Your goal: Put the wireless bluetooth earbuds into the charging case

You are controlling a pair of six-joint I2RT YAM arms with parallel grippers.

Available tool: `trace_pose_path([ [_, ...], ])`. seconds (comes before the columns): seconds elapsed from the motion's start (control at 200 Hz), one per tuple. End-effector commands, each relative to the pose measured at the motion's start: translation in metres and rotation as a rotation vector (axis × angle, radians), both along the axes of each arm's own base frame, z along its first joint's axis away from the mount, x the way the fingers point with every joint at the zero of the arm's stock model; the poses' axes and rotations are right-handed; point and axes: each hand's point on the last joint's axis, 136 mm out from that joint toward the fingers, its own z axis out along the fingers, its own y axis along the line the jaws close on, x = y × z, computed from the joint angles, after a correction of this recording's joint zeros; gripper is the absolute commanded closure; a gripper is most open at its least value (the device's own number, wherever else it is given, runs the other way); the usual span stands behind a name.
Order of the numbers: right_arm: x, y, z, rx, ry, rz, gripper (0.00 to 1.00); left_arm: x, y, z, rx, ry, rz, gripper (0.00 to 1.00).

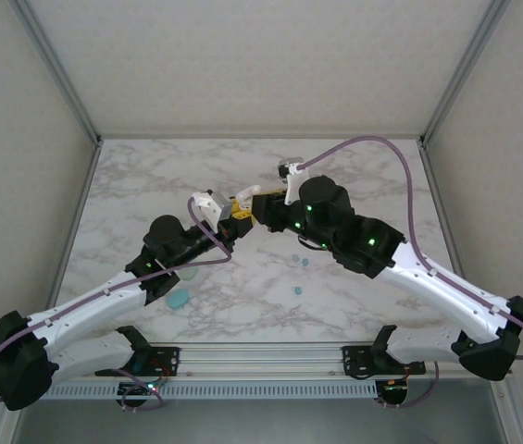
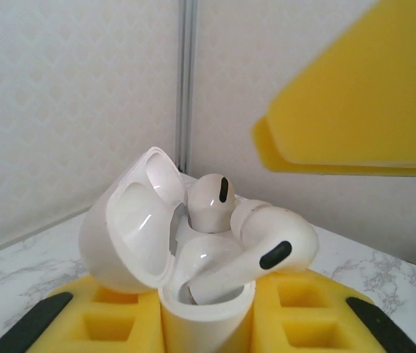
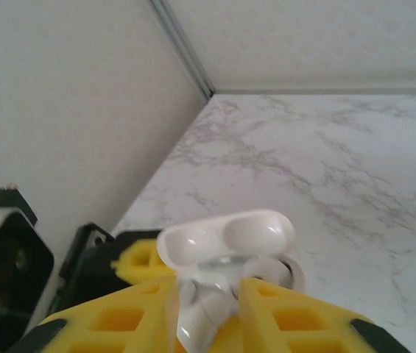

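Seating is the step in hand: 1 earbud [image 2: 211, 202] sits upright in the open charging case [image 2: 130, 243], while the other earbud [image 2: 270, 246] lies tilted across the front rim — only half in. The left gripper [image 2: 208, 327] clamps the case's base. The right gripper [image 3: 204, 323] hangs close above, fingers narrow (whether they pinch anything, I cannot tell). Best to line the stem up with its well, then press the head down gently.
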Motion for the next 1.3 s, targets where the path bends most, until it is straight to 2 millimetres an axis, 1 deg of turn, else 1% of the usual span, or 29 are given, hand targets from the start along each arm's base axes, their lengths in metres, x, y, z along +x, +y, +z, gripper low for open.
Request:
trace_pose_path([
  [0.0, -0.012, -0.018, -0.001, -0.04, 0.029, -0.004, 0.73, -0.004, 0.003, 0.024, -0.047, -0.04, -0.001, 0.96],
  [0.085, -0.02, -0.016, -0.003, -0.024, 0.051, 0.035, 0.74, -0.004, 0.002, 0.023, -0.047, -0.039, -0.004, 0.96],
  [0.16, -0.022, -0.015, -0.006, -0.026, 0.065, 0.043, 0.75, -0.004, 0.002, 0.022, -0.045, -0.037, -0.007, 0.96],
  [0.235, -0.023, -0.01, -0.004, -0.017, 0.068, 0.065, 0.78, -0.005, 0.002, 0.022, -0.04, -0.037, -0.008, 0.96],
  [0.375, -0.025, 0.003, -0.003, -0.007, 0.082, 0.113, 0.76, -0.005, 0.003, 0.021, -0.031, -0.04, -0.004, 0.96],
  [0.501, -0.025, 0.008, -0.004, -0.005, 0.092, 0.127, 0.76, -0.006, 0.003, 0.023, -0.03, -0.042, -0.005, 0.96],
  [0.601, -0.023, 0.01, -0.004, 0.002, 0.088, 0.123, 0.75, -0.006, 0.003, 0.023, -0.029, -0.041, -0.009, 0.96],
  [0.836, -0.017, 0.011, -0.011, -0.026, 0.092, 0.098, 0.75, -0.007, 0.002, 0.024, -0.029, -0.044, -0.015, 0.96],
  [1.101, -0.012, 0.014, -0.004, -0.003, 0.064, 0.088, 0.78, -0.008, 0.001, 0.018, -0.013, -0.034, -0.024, 0.96],
  [1.296, -0.01, 0.012, -0.005, -0.01, 0.059, 0.071, 0.79, -0.01, 0.0, 0.017, -0.004, -0.035, -0.032, 0.96],
])
